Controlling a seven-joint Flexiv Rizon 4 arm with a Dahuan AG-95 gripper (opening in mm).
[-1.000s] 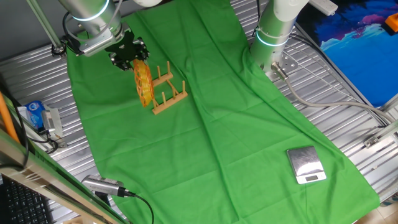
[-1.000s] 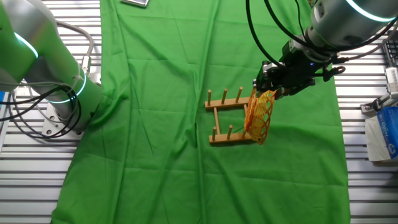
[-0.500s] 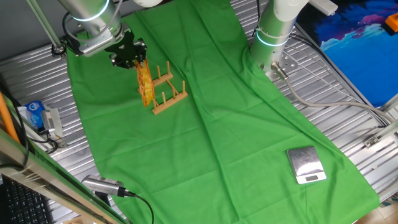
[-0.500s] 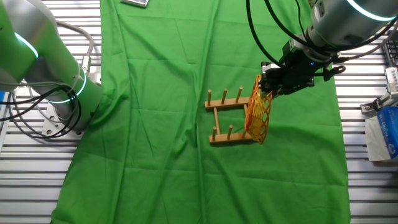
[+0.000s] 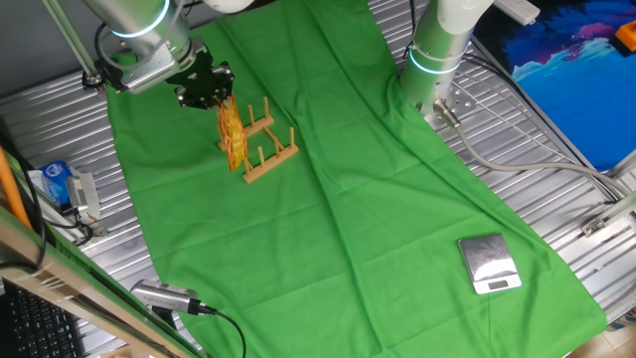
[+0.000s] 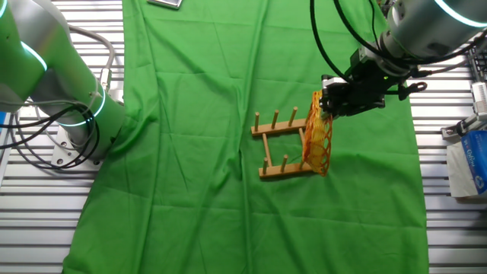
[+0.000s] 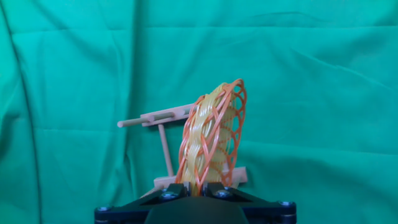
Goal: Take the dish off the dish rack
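The dish (image 5: pixel 232 134) (image 6: pixel 317 142) (image 7: pixel 212 138) is a yellow woven oval with orange-red streaks, standing on edge at one end of the dish rack (image 5: pixel 266 147) (image 6: pixel 282 145) (image 7: pixel 163 142). The rack is small, light-brown wood with upright pegs, and it rests on the green cloth. My gripper (image 5: pixel 209 91) (image 6: pixel 327 106) (image 7: pixel 194 186) is shut on the dish's upper rim, its black fingers pinching the weave from both sides. In the hand view the dish hides most of the rack.
A green cloth (image 5: pixel 328 199) covers the table. A square silver scale (image 5: pixel 488 264) lies near one cloth corner. A second robot base (image 5: pixel 437 50) (image 6: pixel 53 99) stands at the cloth's edge. Cartons (image 6: pixel 470 160) and cables sit on the metal slats beside it.
The dish has turned more upright and edge-on in my grip, and the arm has shifted slightly. The rack has barely moved.
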